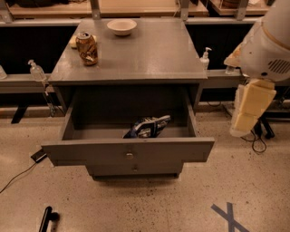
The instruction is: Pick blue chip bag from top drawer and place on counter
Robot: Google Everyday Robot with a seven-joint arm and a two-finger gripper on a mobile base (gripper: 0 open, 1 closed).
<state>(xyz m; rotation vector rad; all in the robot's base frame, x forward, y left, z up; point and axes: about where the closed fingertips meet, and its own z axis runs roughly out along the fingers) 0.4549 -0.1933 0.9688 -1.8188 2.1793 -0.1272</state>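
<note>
Camera view looks down on a grey cabinet whose counter (149, 54) is matte and scuffed, carrying a can (87, 48) on its left side and a bowl (121, 26) at the back edge, with the front and right of the top bare. Behind it runs a light wooden shelf (136, 8). Below the counter's front edge the drawer (129, 152) is pulled fully out, its flat front with a knob (130, 155) overhanging the speckled floor (136, 204). The bag (148, 127) lies inside, right of centre, close behind the front panel and tilted up at its right end. A pump bottle (36, 71) stands on the ledge left of the cabinet and another (205, 58) on the right. The gripper (244, 120) hangs at the far right, outside the drawer's right corner, well apart from the bag and above the floor; it is open. Blue tape (229, 216) crosses the floor at lower right.
</note>
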